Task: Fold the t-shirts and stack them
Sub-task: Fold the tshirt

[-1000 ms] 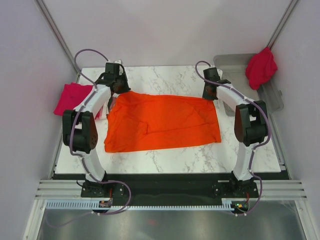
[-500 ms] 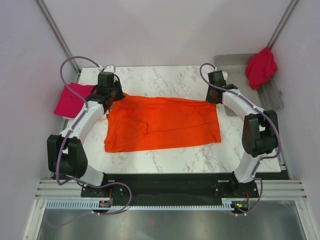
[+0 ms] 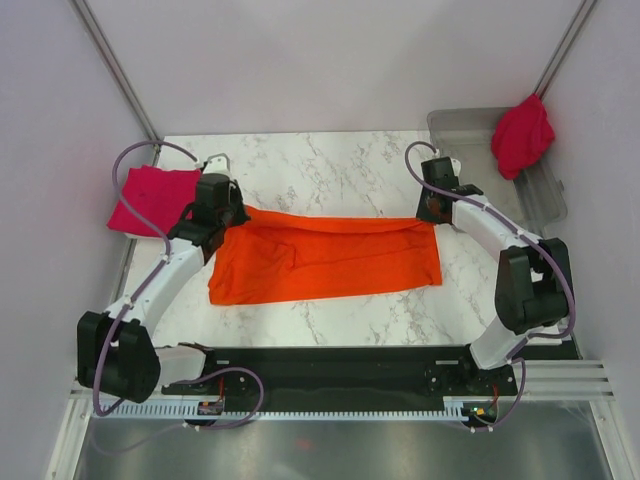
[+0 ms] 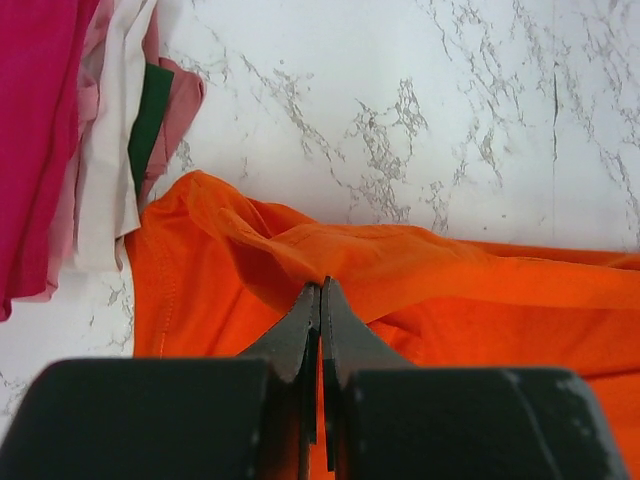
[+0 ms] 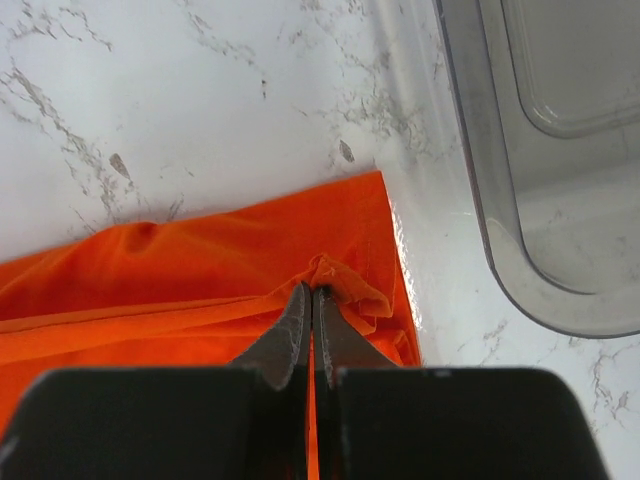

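Observation:
A bright orange t-shirt (image 3: 325, 260) lies spread across the middle of the marble table, its far edge lifted and drawn toward the near side. My left gripper (image 3: 222, 213) is shut on the shirt's far left corner (image 4: 320, 285). At the far right corner (image 5: 312, 288) my right gripper (image 3: 432, 208) is shut on a pinch of the orange cloth. A crimson-magenta t-shirt (image 3: 150, 197) lies folded at the table's left edge, with pale pink and white cloth under it (image 4: 105, 150). Another crimson-magenta t-shirt (image 3: 522, 133) hangs over the bin.
A clear grey plastic bin (image 3: 545, 190) stands at the back right, close to my right gripper; its rounded wall (image 5: 500, 230) is just right of the shirt corner. White walls enclose the table on three sides. The arm bases sit at the near edge.
Both grippers have pulled the orange shirt's far edge toward the near side, so the shirt looks narrower front to back. Both arms have drawn back and swung outward.

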Action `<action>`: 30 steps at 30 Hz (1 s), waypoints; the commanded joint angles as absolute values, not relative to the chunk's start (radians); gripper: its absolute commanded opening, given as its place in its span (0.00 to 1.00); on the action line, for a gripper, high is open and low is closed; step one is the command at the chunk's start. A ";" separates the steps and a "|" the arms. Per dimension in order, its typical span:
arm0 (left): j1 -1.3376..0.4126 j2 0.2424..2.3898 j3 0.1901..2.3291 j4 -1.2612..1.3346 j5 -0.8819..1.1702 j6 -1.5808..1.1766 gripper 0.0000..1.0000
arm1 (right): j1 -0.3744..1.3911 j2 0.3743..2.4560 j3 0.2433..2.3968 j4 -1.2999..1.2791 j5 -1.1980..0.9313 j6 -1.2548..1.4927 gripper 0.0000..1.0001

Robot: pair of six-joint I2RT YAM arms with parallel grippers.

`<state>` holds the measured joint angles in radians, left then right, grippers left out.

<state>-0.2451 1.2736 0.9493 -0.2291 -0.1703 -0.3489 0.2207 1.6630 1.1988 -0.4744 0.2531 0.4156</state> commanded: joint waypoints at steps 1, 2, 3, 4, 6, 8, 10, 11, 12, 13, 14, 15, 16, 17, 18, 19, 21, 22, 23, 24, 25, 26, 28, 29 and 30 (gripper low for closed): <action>-0.282 1.200 0.904 -0.202 -0.271 -0.396 0.02 | 0.227 1.609 1.154 -0.451 0.264 0.433 0.00; -0.290 1.192 0.879 -0.218 -0.288 -0.406 0.02 | 0.227 1.605 1.144 -0.446 0.267 0.434 0.00; -0.296 1.178 0.867 -0.224 -0.316 -0.410 0.02 | 0.227 1.598 1.126 -0.442 0.270 0.434 0.00; -0.307 1.157 0.845 -0.227 -0.328 -0.410 0.02 | 0.227 1.591 1.118 -0.439 0.271 0.437 0.00; -0.313 1.132 0.828 -0.250 -0.359 -0.414 0.02 | 0.226 1.583 1.092 -0.433 0.275 0.440 0.00; -0.318 1.102 0.815 -0.276 -0.379 -0.425 0.02 | 0.226 1.574 1.074 -0.422 0.285 0.446 0.00; -0.330 1.080 0.793 -0.298 -0.397 -0.433 0.02 | 0.227 1.563 1.048 -0.411 0.297 0.457 0.00; -0.334 1.060 0.785 -0.304 -0.403 -0.445 0.02 | 0.227 1.559 1.039 -0.405 0.304 0.463 0.00; -0.348 1.049 0.776 -0.308 -0.408 -0.449 0.02 | 0.227 1.559 1.025 -0.400 0.308 0.466 0.00; -0.353 1.040 0.761 -0.316 -0.408 -0.454 0.02 | 0.227 1.549 1.017 -0.396 0.308 0.468 0.00; -0.359 1.035 0.756 -0.318 -0.408 -0.454 0.02 | 0.227 1.545 1.012 -0.390 0.313 0.472 0.00; -0.370 1.025 0.752 -0.324 -0.420 -0.456 0.02 | 0.227 1.543 1.002 -0.388 0.316 0.474 0.00; -0.376 1.022 0.746 -0.342 -0.431 -0.456 0.02 | 0.227 1.536 0.997 -0.384 0.322 0.476 0.00; -0.380 1.019 0.742 -0.353 -0.437 -0.463 0.02 | 0.227 1.534 0.993 -0.382 0.330 0.480 0.00; -0.387 1.008 0.738 -0.359 -0.446 -0.465 0.02 | 0.227 1.531 0.983 -0.379 0.330 0.480 0.00; -0.390 1.000 0.727 -0.370 -0.446 -0.471 0.02 | 0.227 1.526 0.979 -0.377 0.333 0.480 0.00; -0.400 0.970 0.719 -0.383 -0.442 -0.482 0.02 | 0.226 1.523 0.967 -0.373 0.342 0.483 0.00; -0.402 0.960 0.715 -0.393 -0.439 -0.494 0.02 | 0.227 1.522 0.962 -0.370 0.341 0.483 0.00; -0.406 0.950 0.709 -0.405 -0.434 -0.498 0.02 | 0.227 1.520 0.957 -0.367 0.342 0.483 0.00; -0.414 0.939 0.706 -0.411 -0.428 -0.503 0.02 | 0.227 1.522 0.951 -0.365 0.345 0.485 0.00; -0.420 0.924 0.697 -0.416 -0.426 -0.506 0.02 | 0.226 1.523 0.948 -0.362 0.341 0.488 0.00; -0.428 0.919 0.695 -0.428 -0.428 -0.511 0.02 | 0.227 1.525 0.940 -0.357 0.339 0.489 0.01; -0.436 0.908 0.681 -0.442 -0.430 -0.521 0.02 | 0.227 1.525 0.933 -0.351 0.339 0.494 0.04; -0.439 0.905 0.675 -0.457 -0.426 -0.528 0.02 | 0.227 1.525 0.927 -0.345 0.339 0.495 0.04; -0.445 0.900 0.669 -0.462 -0.422 -0.532 0.02 | 0.227 1.523 0.922 -0.342 0.341 0.500 0.06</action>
